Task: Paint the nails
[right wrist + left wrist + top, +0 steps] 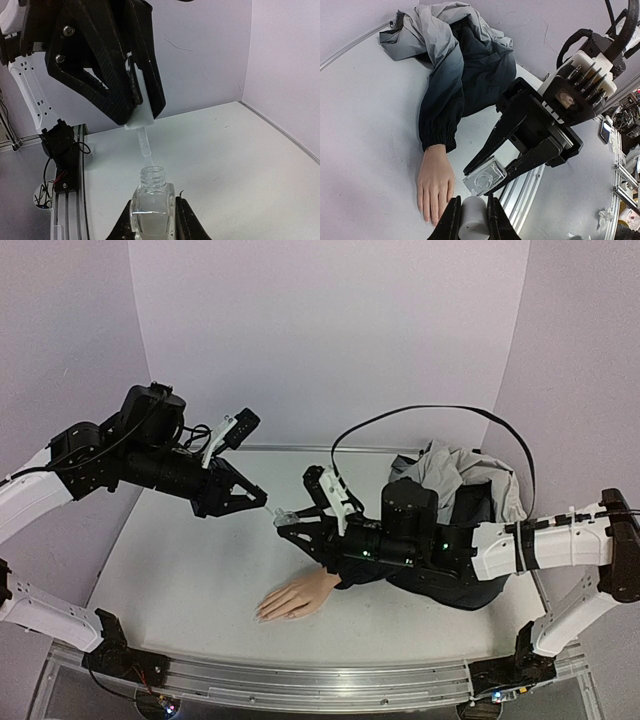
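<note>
Our left fingers (451, 222) clamp a brush cap (472, 216) above the glass bottle (150, 202) pinched in our right fingers (184, 222). Below, the mannequin hand (298, 595) lies on the table (190, 570), nails (426, 217) up, jacket (460, 480) behind.

White table (180, 570) with mannequin hand (298, 597) and crumpled grey-navy jacket (458, 476)

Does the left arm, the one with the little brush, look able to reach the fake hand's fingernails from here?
Probably yes. The left gripper holds the brush cap, and the mannequin hand lies flat with its nails uncovered; the right gripper and its glass bottle hover close but not over them.
</note>
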